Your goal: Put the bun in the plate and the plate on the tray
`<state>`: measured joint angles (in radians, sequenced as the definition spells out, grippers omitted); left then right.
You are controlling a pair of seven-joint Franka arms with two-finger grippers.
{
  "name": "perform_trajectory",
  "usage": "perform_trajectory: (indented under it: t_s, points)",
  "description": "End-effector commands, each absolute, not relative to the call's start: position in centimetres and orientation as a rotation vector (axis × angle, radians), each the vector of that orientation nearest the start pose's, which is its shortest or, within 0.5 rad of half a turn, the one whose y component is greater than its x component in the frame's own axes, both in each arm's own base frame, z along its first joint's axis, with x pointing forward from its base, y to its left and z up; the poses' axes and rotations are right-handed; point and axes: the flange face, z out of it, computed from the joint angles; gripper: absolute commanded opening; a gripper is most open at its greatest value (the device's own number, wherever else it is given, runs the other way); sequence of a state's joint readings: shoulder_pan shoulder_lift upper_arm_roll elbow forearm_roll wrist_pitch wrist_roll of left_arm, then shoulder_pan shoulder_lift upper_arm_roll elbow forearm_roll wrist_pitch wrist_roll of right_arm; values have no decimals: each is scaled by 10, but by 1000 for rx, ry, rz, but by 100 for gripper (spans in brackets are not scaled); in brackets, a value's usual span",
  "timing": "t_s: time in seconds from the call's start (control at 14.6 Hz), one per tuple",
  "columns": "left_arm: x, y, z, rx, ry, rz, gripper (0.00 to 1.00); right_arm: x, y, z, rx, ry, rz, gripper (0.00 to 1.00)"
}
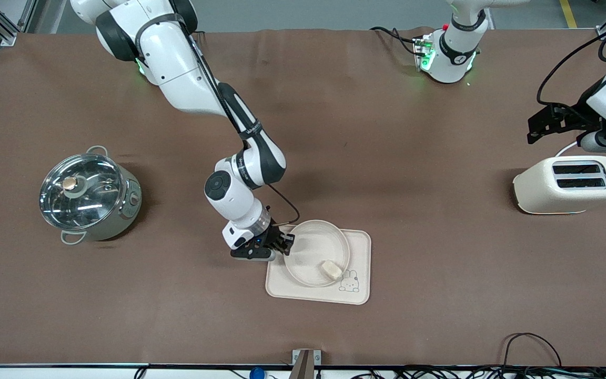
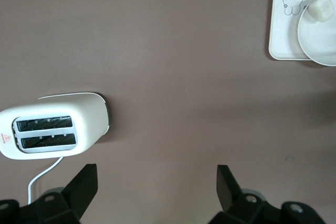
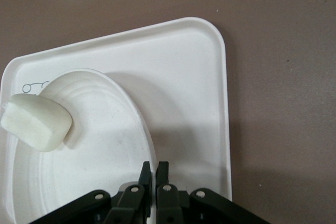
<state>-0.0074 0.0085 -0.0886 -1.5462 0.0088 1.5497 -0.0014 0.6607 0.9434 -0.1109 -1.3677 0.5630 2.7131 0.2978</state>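
The bun [image 1: 331, 270] lies in the round plate [image 1: 313, 242], at the part of it nearest the front camera. The plate is over the rabbit tray [image 1: 358, 247]. My right gripper [image 1: 285, 245] is shut on the plate's rim at the side toward the right arm's end. In the right wrist view the gripper [image 3: 155, 167] pinches the rim of the plate [image 3: 105, 145]. The plate holds the bun [image 3: 37, 121] and casts a shadow on the tray [image 3: 184, 66]. My left gripper [image 1: 537, 126] is open and empty above the toaster, and the arm moves slowly.
A cream toaster [image 1: 568, 184] stands at the left arm's end; it also shows in the left wrist view [image 2: 52, 124]. A steel pot with a glass lid [image 1: 90, 195] stands at the right arm's end. Cables run along the table's front edge.
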Motion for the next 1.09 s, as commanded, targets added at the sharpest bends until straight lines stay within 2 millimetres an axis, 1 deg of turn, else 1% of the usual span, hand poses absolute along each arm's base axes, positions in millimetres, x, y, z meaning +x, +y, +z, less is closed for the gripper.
perform_trajectory:
  t_s: [0.0, 0.07, 0.21, 0.34, 0.48, 0.55, 0.62, 0.68, 0.75, 0.82, 0.89, 1.03]
  points:
    - [551, -60, 648, -3122, 167, -52, 100, 660, 395, 188, -2703, 217, -376, 1]
    - [556, -60, 647, -3125, 174, -54, 100, 659, 396, 185, -2706, 218, -372, 7]
    - [556, -62, 649, -3137, 176, -58, 100, 659, 395, 183, -2705, 226, -372, 36]
    - [557, -62, 648, -3127, 172, -56, 100, 663, 397, 185, -2694, 224, -397, 44]
    - [557, -59, 649, -3127, 169, -59, 100, 667, 398, 188, -2683, 228, -411, 56]
    - [557, -56, 649, -3128, 167, -59, 100, 668, 397, 190, -2681, 230, -414, 60]
    - [557, -55, 650, -3128, 165, -63, 100, 673, 390, 194, -2677, 245, -415, 65]
    - [557, -53, 650, -3127, 165, -63, 100, 677, 388, 207, -2665, 249, -424, 68]
    - [558, -52, 649, -3129, 143, -61, 100, 674, 389, 216, -2665, 242, -415, 79]
    - [558, -51, 649, -3131, 136, -58, 100, 669, 387, 215, -2680, 244, -383, 100]
    - [558, -52, 649, -3133, 134, -58, 100, 665, 383, 228, -2684, 241, -383, 100]
    - [558, -53, 649, -3138, 91, -61, 100, 656, 361, 254, -2694, 259, -373, 100]
